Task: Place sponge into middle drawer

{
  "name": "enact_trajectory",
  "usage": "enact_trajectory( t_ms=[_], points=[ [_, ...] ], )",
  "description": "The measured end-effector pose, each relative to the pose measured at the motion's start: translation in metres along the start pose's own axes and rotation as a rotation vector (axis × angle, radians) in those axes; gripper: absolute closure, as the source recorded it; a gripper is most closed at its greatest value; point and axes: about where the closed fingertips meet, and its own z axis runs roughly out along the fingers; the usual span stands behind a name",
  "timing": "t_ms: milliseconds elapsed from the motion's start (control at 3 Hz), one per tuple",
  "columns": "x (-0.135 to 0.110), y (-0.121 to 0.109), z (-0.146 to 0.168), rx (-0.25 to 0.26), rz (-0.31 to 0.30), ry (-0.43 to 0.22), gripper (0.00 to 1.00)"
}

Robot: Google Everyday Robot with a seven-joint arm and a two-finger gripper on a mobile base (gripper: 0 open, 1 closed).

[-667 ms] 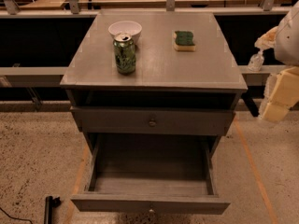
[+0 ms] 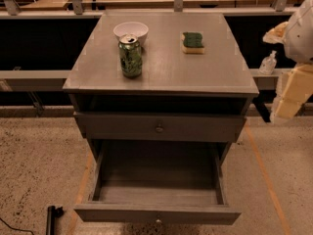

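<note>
Against the earlier frame almost nothing has shifted. The sponge (image 2: 193,42), the green can (image 2: 130,57) and the white bowl (image 2: 131,31) lie on the same spots of the grey cabinet (image 2: 166,75), and the middle drawer (image 2: 146,213) is pulled out just as far. The gripper (image 2: 291,94) hangs off the cabinet's right side as before, about level with the top and the closed drawer front (image 2: 117,127), apart from the cabinet and from everything on it. Any change in its height is too slight to call, and whether it is open or closed cannot be told from here.

The sponge rests flat on the cabinet top, in the rear right part, well apart from the can and bowl on the left. Its dark green face is up and the pale yellow body shows along the near edge. Its sides sit square to the cabinet's edges; it looks almost square from this angle, with the long axis seemingly running front to back — not certain.

The middle drawer, at the cabinet's foot, stands open toward the camera, its knob (image 2: 158,221) at the front. The bowl stands just behind the can.
</note>
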Motion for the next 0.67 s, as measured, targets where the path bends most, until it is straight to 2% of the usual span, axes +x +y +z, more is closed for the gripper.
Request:
enact_trajectory(
  t_ms=[333,667],
  points=[
    [-0.003,-0.053,0.014,0.130,-0.160,-0.052,0.00],
    [-0.020,-0.096,0.027,0.273,-0.326,-0.118,0.00]
  ],
)
